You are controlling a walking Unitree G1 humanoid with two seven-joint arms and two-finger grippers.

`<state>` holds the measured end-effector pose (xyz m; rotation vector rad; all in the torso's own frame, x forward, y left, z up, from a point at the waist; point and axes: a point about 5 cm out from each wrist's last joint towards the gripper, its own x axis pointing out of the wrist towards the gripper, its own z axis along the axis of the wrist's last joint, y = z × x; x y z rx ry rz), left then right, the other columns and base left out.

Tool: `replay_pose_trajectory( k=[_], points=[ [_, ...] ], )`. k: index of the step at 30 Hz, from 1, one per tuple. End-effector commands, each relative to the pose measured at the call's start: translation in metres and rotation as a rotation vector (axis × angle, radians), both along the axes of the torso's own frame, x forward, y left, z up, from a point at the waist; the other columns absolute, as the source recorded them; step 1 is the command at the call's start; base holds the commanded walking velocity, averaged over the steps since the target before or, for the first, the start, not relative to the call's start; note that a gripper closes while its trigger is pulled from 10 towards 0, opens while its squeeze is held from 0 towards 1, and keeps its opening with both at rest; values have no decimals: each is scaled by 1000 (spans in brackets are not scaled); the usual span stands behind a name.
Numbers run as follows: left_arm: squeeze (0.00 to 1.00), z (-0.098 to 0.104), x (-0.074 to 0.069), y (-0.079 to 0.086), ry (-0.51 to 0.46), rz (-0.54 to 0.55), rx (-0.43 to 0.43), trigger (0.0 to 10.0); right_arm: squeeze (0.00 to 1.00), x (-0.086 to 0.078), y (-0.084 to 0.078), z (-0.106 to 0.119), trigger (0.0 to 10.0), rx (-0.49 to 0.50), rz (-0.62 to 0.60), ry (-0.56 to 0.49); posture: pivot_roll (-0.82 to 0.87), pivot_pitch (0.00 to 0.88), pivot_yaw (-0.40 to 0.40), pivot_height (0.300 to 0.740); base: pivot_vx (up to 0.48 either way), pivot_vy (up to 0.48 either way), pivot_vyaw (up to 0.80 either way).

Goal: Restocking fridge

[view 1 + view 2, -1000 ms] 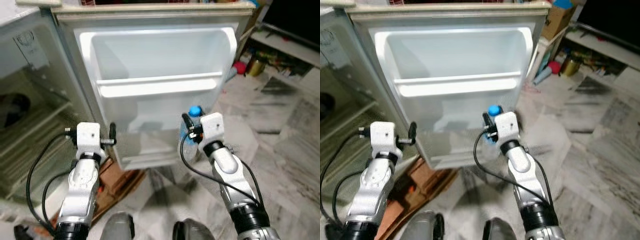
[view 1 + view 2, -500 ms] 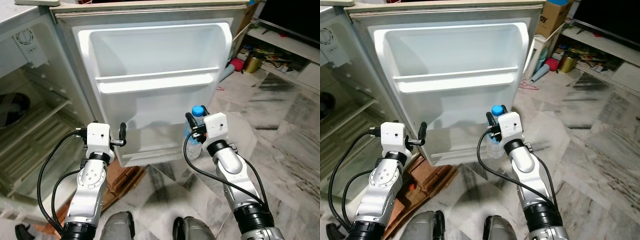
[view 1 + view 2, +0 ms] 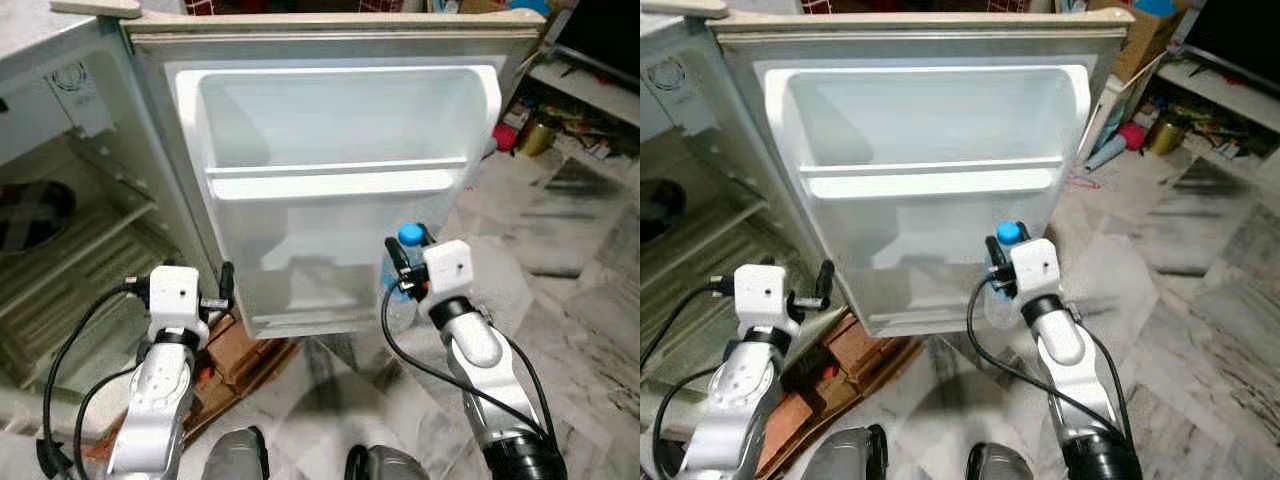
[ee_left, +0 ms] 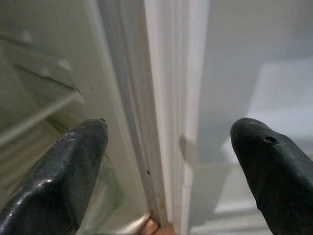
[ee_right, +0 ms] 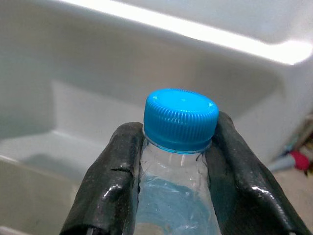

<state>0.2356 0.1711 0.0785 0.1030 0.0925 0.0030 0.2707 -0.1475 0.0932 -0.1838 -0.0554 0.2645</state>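
Observation:
The fridge door (image 3: 330, 120) stands wide open, showing its white liner, an upper door shelf (image 3: 330, 183) and a lower door shelf (image 3: 310, 318). My right gripper (image 3: 408, 250) is shut on the neck of a clear water bottle (image 3: 398, 300) with a blue cap (image 5: 180, 117). The bottle is upright, just in front of the lower shelf's right end. My left gripper (image 4: 171, 142) is open, its fingers (image 4: 73, 166) either side of the door's hinge edge, low down by the fridge body (image 3: 60, 250).
Inside the fridge at left are a glass shelf (image 3: 70, 240) and a dark round item (image 3: 30, 210). A brown cardboard box (image 3: 235, 355) lies on the marble floor under the door. A low shelf with clutter (image 3: 580, 90) and a gold can (image 3: 537, 135) stand at the back right.
The whole view has shifted as the camera moved. The bottle stays held in my right gripper near the lower door shelf. My left gripper sits slightly lower and nearer the hinge side.

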Motion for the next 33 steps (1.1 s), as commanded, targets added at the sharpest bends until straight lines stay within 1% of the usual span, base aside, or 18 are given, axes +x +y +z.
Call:
replay_pose_trajectory(
  k=[1,2,6,10,12,21,24,26,33],
  points=[
    [0,0,-3,1,11,0,3,10000,0,-1,0,8,10000,17,3,-26,47,117,-55,740,244,0,0],
    [0,-1,-4,3,18,5,6,10000,0,-4,1,6,10000,20,4,-17,47,117,-54,740,0,0,0],
    [0,-1,-5,4,30,-3,13,10000,0,-8,4,4,10000,25,20,-7,48,117,-52,740,0,0,0],
    [0,2,-3,4,25,-8,10,10000,0,-7,5,7,10000,30,31,-13,47,116,-50,740,0,0,0],
    [0,2,-3,4,28,-8,4,10000,0,-7,5,8,10000,30,32,-12,48,114,-52,740,240,0,0],
    [0,0,-4,3,39,-10,9,10000,0,-5,2,9,10000,27,29,-16,51,114,-54,740,268,0,531],
    [0,1,-4,2,35,-14,3,10000,0,-5,2,9,10000,28,27,-13,51,112,-54,740,269,0,0],
    [0,1,-3,1,33,-17,-9,10000,0,-5,2,9,10000,27,23,-11,50,113,-54,740,0,0,0],
    [0,1,-2,0,42,-21,-7,10000,0,-1,-2,8,10000,22,-25,-1,49,124,-56,740,0,0,0]
  ],
)
